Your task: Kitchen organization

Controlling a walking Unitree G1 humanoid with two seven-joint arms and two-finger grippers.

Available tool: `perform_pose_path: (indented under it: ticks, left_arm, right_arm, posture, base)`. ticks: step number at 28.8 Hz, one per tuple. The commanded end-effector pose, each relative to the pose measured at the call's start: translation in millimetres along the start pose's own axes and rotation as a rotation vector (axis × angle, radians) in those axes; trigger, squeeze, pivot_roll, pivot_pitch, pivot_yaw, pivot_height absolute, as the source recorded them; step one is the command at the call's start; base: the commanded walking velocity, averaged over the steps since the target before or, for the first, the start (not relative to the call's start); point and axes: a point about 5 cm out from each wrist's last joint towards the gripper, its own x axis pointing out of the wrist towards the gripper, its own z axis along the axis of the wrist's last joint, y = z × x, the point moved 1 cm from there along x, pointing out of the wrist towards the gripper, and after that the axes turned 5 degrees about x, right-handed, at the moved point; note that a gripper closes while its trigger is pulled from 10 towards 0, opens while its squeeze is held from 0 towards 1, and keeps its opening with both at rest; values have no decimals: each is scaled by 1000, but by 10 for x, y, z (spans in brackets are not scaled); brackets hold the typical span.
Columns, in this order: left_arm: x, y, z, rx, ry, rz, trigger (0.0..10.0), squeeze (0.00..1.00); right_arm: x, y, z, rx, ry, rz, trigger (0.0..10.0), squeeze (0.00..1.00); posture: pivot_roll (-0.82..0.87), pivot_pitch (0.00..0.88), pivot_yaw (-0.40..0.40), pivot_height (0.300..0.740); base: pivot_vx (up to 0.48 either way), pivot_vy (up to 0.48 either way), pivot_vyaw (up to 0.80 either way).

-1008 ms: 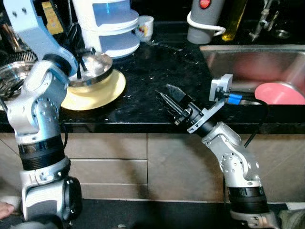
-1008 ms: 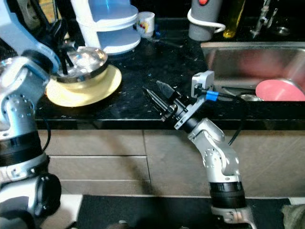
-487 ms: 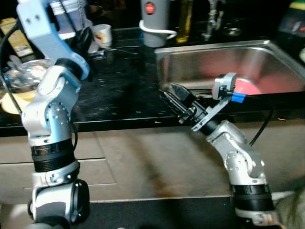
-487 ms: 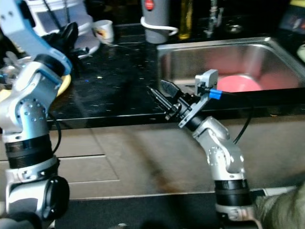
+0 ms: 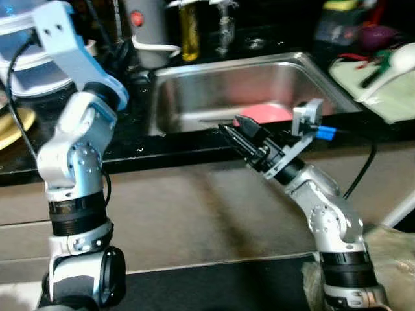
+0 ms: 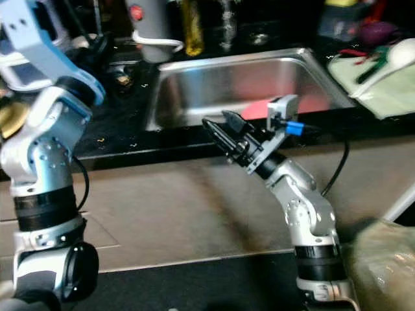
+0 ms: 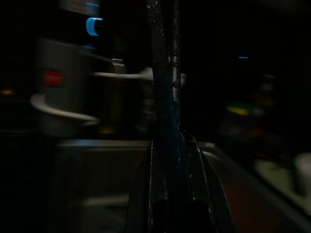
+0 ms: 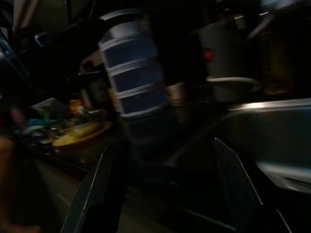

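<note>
Nearest the camera stands a smooth beige cabinet front (image 5: 194, 201) under the edge of a black, speckled stone counter (image 5: 130, 146). The right gripper (image 5: 235, 131) hangs in front of that edge, its forearm angled up from a bent silver elbow and its two long black fingers (image 5: 243, 124) pointing toward the robot's left, spread apart with nothing between them; the right wrist view shows the same wide gap. The left arm (image 5: 74, 149) is folded upright, elbow high above the counter. The left gripper (image 7: 167, 136) shows in the dark left wrist view, its fingers pressed together on a thin, dark, mesh-textured strip (image 7: 163, 73) that stands straight up from them.

Beyond the counter edge lies a rectangular stainless-steel sink (image 5: 194, 91) with glossy walls, and a round pink plate (image 5: 269, 113) rests on its floor near the front. Behind the sink stand a grey cylindrical appliance (image 5: 144, 32) with a red button and a white cord, and a yellow bottle (image 5: 189, 29). At the far left sit a flat yellow plate (image 5: 11, 126) and a white, blue-banded stacked container (image 5: 19, 39). To the right of the sink a pale green mat (image 5: 382, 87) holds blurred utensils.
</note>
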Motion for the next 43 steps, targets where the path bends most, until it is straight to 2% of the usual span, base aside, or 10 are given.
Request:
perform_pose_path:
  ticks: [1,11,15,28,43]
  left_arm:
    - [-23,63,-25,-1,6,30,10000,0]
    - [-38,43,-60,0,19,21,10000,0]
    - [-41,3,-68,10,22,4,10000,0]
    - [-47,59,-110,-1,28,53,10000,0]
    - [-152,307,-229,46,74,112,10000,0]
  right_arm:
    - [38,48,-20,2,3,20,10000,0]
    - [36,47,-25,4,4,18,10000,0]
    - [36,48,-31,5,6,19,10000,0]
    - [38,47,-48,-5,16,17,10000,0]
    - [-17,-96,-136,-88,85,-76,10000,0]
  posture:
    - [-27,25,39,740]
    - [-27,29,38,740]
    - [-26,28,38,740]
    - [-26,30,36,740]
    - [-26,32,36,740]
  base:
    - [0,0,0]
    - [0,0,0]
    - [0,-480,0]
    - [0,-46,0]
    - [0,0,0]
